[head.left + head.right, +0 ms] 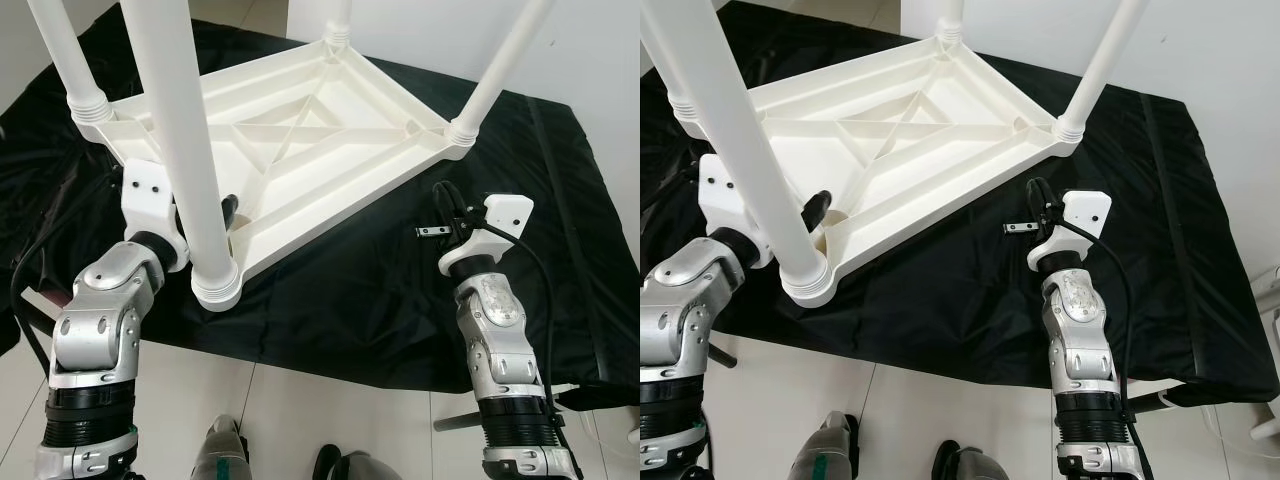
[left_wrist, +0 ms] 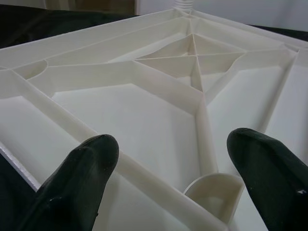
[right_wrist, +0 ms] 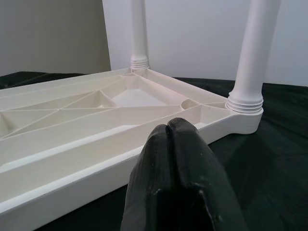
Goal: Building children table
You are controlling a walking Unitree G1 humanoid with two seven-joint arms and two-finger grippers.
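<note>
You see the white table (image 1: 300, 150) lying upside down on the black cloth (image 1: 380, 300), its four legs (image 1: 185, 130) pointing up, near the cloth's front edge. Your left gripper (image 2: 168, 178) is at the table's near corner, fingers spread wide over the ribbed underside. Your right gripper (image 3: 175, 159), fingers pressed together, holds nothing, just beside the table's right edge.

Table top (image 1: 300, 150): upside down on cloth (image 1: 420, 300), centre.
Legs (image 1: 190, 150): standing at its corners.
Left gripper (image 2: 168, 163): 8 o'clock edge.
Right gripper (image 1: 440, 205): 4 o'clock, apart.
</note>
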